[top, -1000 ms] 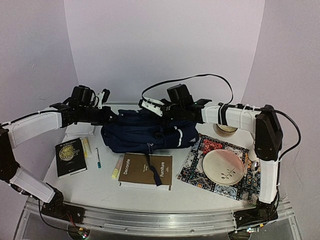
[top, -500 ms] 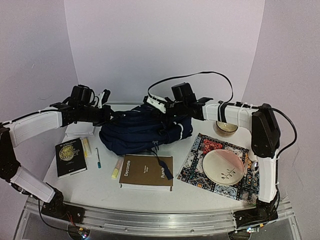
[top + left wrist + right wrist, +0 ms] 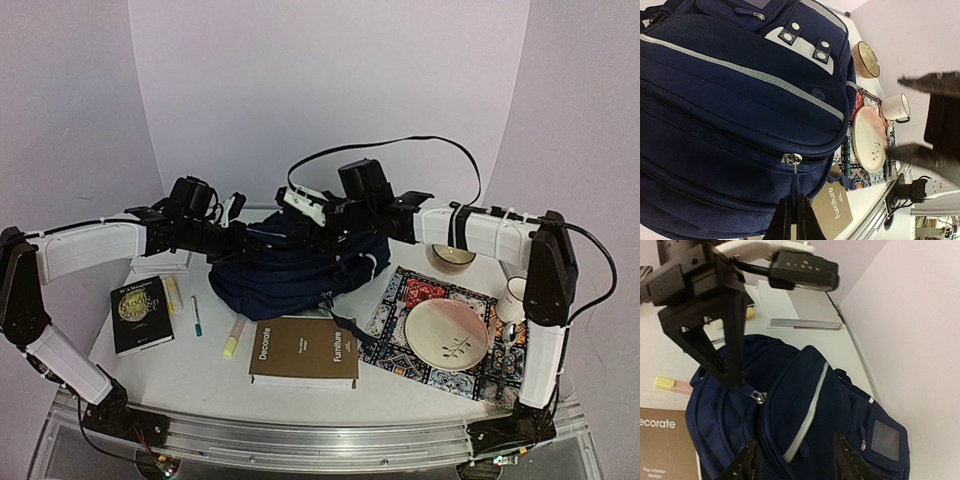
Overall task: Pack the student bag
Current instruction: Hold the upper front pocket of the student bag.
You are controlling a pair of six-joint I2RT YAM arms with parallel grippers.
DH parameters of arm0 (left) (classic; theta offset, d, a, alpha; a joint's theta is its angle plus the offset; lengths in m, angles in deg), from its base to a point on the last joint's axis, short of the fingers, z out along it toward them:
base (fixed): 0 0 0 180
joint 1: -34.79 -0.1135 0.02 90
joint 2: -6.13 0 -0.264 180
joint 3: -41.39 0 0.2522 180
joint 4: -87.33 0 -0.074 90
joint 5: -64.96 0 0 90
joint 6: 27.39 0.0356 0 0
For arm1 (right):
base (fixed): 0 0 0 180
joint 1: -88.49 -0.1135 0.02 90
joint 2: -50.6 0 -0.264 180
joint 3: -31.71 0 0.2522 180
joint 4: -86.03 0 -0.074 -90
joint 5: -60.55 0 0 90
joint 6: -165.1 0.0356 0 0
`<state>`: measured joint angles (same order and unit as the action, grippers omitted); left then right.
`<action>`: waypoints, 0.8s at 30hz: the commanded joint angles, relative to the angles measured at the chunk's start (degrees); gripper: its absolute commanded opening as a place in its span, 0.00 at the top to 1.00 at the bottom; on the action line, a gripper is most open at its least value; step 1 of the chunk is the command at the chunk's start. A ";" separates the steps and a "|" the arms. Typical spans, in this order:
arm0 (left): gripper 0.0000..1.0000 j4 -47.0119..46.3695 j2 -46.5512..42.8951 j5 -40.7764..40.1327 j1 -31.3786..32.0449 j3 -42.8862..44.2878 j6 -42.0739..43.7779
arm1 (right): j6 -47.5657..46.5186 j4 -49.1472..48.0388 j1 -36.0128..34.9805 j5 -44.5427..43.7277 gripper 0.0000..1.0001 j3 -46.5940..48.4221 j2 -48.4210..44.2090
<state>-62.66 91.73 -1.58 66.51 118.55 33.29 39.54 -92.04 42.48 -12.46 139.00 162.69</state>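
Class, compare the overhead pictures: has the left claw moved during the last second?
Yes. The left claw has moved right, away from the black book, over the student bag.

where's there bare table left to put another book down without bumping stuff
Bare table shows at the near-left, between the black book and the brown book, and as a strip along the near edge. The middle is crowded by the backpack; the right by the mat with plate.

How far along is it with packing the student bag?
Done: nothing packed that I can see. In hand: the left gripper pinches the zipper pull on the student bag, the right gripper open over it. Left: the brown book, black book, pen and highlighter lie on the table.
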 commanded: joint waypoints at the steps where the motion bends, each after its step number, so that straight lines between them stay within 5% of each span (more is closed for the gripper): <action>1: 1.00 -3.34 -0.20 0.15 0.88 4.20 -0.49 | 0.14 2.94 -1.68 0.59 0.50 0.36 -0.75; 20: 1.00 -2.31 -1.40 2.08 1.41 7.47 0.46 | -0.04 6.26 -3.14 -3.92 0.58 10.62 8.69; 24: 1.00 -0.91 -0.27 2.75 1.41 11.76 1.25 | -0.71 7.29 -3.17 -4.00 0.71 12.67 9.31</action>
<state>-59.52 91.81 -2.57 67.11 122.18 32.73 39.02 -85.74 39.82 -16.91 147.45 170.86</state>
